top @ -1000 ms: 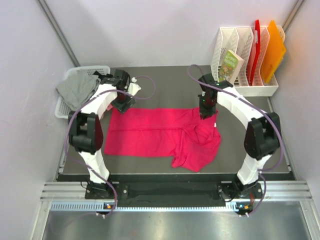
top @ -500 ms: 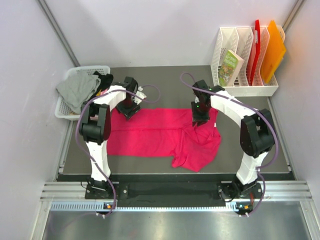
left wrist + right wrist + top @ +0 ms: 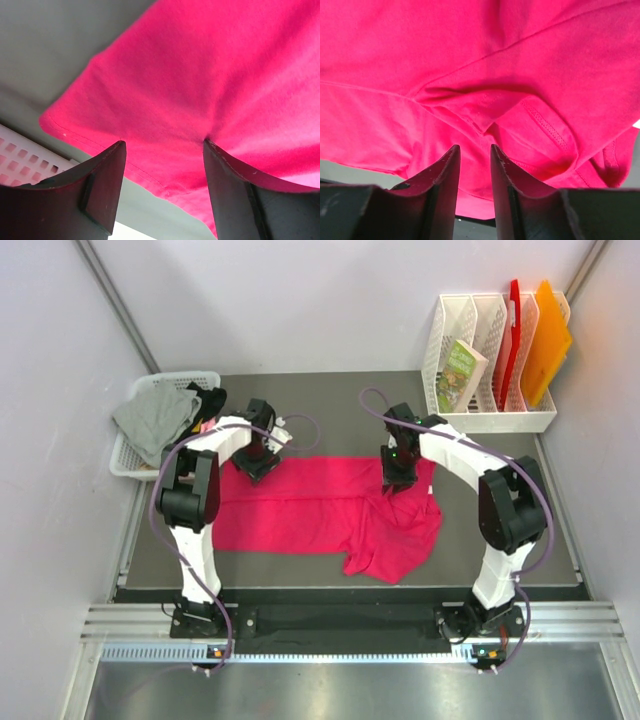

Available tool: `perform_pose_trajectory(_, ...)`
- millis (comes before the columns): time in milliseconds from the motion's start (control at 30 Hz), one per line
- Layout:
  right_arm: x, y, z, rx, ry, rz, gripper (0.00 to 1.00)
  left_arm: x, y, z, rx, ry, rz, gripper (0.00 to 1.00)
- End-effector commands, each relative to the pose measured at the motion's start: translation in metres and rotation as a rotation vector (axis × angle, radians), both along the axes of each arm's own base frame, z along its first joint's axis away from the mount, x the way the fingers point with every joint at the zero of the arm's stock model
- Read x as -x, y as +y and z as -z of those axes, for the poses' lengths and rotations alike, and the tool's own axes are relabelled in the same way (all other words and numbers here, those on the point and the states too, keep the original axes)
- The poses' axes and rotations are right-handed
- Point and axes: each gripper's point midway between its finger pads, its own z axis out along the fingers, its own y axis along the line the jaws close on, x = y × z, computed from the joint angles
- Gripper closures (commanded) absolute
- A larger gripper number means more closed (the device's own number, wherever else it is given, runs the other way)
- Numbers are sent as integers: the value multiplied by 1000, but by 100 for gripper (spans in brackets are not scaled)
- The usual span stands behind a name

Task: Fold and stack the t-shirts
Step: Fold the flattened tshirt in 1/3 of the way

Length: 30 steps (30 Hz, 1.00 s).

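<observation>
Obs., single moment.

Red t-shirt [image 3: 320,505] lies spread on the dark table [image 3: 330,400], approx. centre, between the two arms, long axis running L–R. Left part is flat. Right part is bunched, w/ a rumpled lobe reaching toward the near edge.

L gripper [image 3: 258,462] sits over the shirt's far-left corner, pointing down. In its wrist view the L fingers [image 3: 107,185] are spread wide, i.e. released. The shirt corner and hem show btw. them. The cloth puckers where one fingertip meets it, but nothing is clamped. Grey table and a bit of basket [image 3: 15,150] mesh show beyond the hem.

R gripper [image 3: 397,475] is over the far-right part of the shirt, at the bunched folds. In its wrist view the R fingers [image 3: 442,180] are nearly together, w/ only a narrow slot btw. them. Folds and a stitched hem lie just beyond the tips. Cannot tell whether cloth is pinched or the tips merely sit close to it (the slot shows only red).

The basket [image 3: 125,455] is white and stands at the table's far-left. A grey shirt [image 3: 155,415] is draped over its rim, w/ a black shirt [image 3: 208,400] beside that. A white file rack [image 3: 490,420] in the far-right corner holds a book [image 3: 462,370], a red folder [image 3: 514,330] and an orange folder [image 3: 548,340].
</observation>
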Motion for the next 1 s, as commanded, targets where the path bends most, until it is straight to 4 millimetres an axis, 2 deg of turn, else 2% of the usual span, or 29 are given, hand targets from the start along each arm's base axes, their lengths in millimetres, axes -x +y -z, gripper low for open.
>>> perform_pose_trajectory(0,-11,4,3,-21,-26,7,70,3,2,-15,13,-43,-12,32)
perform_pose_trajectory(200,-11,1,16,-3,0,0,70,5,5,-14,-2,-43,-4,32)
perform_pose_trajectory(600,-14,-4,31,-1,9,1,71,4,5,-13,-4,-39,-1,33)
perform_pose_trajectory(667,-14,-3,29,-10,5,1,78,5,5,-13,-4,-39,-1,33)
perform_pose_trajectory(700,-15,-2,29,-12,4,2,85,5,6,-14,-5,-39,-1,33)
perform_pose_trajectory(800,-14,0,27,-24,5,3,99,5,6,-13,-7,-39,-2,33)
perform_pose_trajectory(967,-10,4,8,-52,-18,-15,100,5,6,-12,-8,-37,1,33)
